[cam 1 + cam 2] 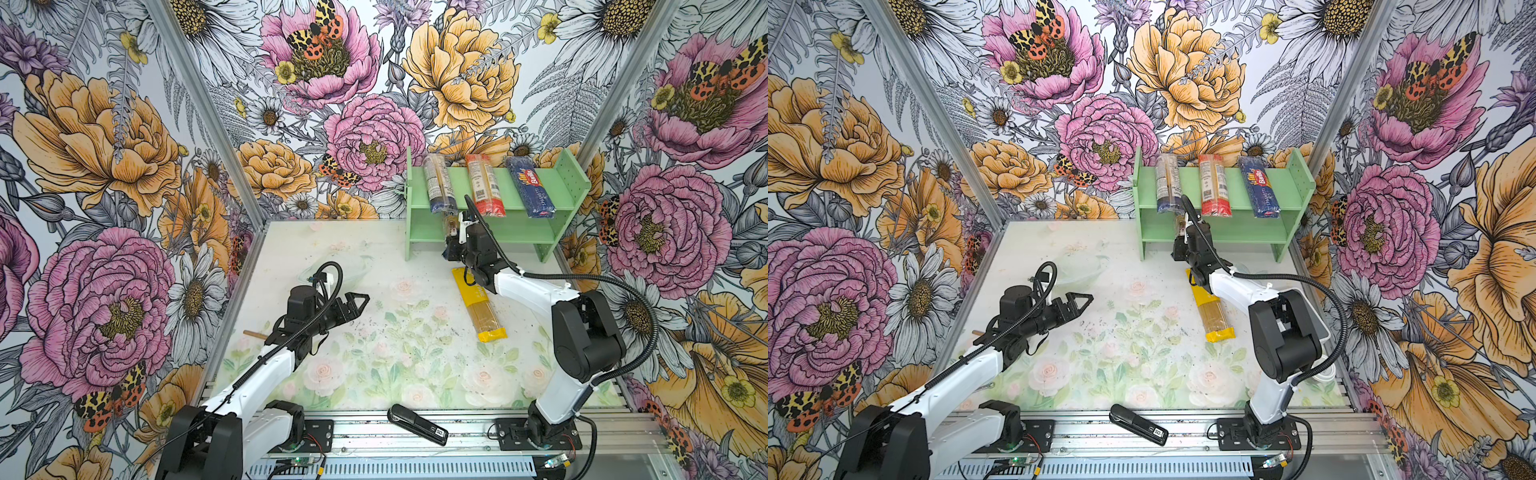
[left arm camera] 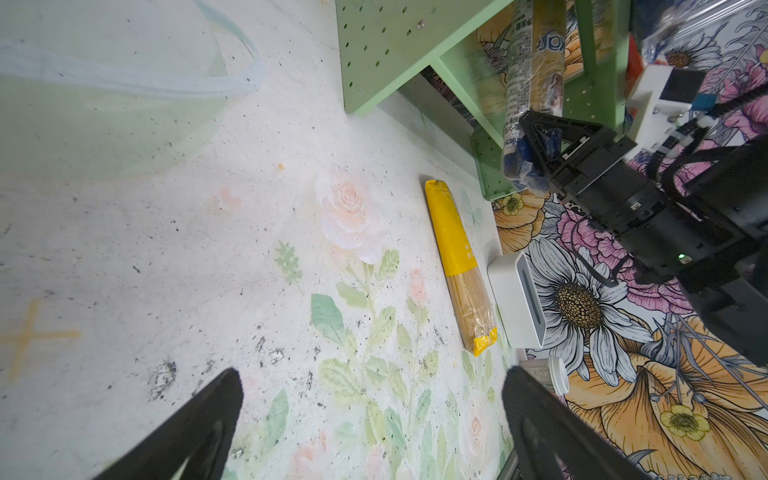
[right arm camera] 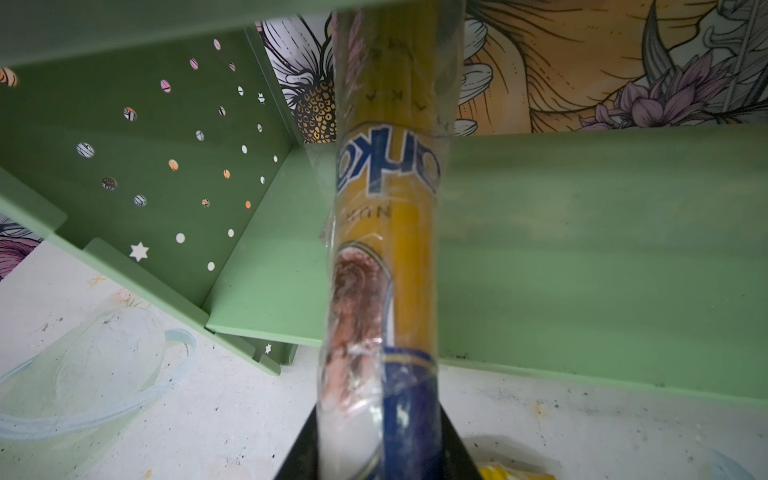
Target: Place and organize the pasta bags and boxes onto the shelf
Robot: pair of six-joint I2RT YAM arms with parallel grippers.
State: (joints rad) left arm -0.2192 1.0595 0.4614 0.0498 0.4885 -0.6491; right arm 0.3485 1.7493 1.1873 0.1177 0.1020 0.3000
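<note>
Starting at the front edge, we've got a black stapler-like thing [image 1: 417, 424] lying across the rail, well behind both claws. The left claw [image 1: 360, 302] hovers over the floral table mat [image 1: 374, 374] with nothing in it. In the left wrist view its fingers [image 2: 199, 424] are spread wide apart. A clear bowl [image 1: 336, 270] sits just past it.

Over by the right arm, the yellow spaghetti pack [image 1: 478, 305] lies flat on the mat just behind the right claw [image 1: 454, 243], with its far end tucked under that arm's wrist. A white-grey box [image 2: 517, 303] sits right beside the pack, on the side away from the left claw.

The right claw is clamped on the near end of the blue-gold windowed spaghetti pack [image 3: 386, 249]. The pack points straight ahead of it into the mint-green shelf [image 1: 523, 237], going in under the top board and over the lower tier. We can't tell if it's actually resting on that board.

Above and beyond the right claw, the top tier holds three packs side by side, not touching. The clear pack with the dark-blue label [image 1: 438, 183] is almost directly above the claw. Next comes the red-ended clear pack [image 1: 484, 187], and the dark blue Barilla pack [image 1: 530, 187] is farthest from it.
</note>
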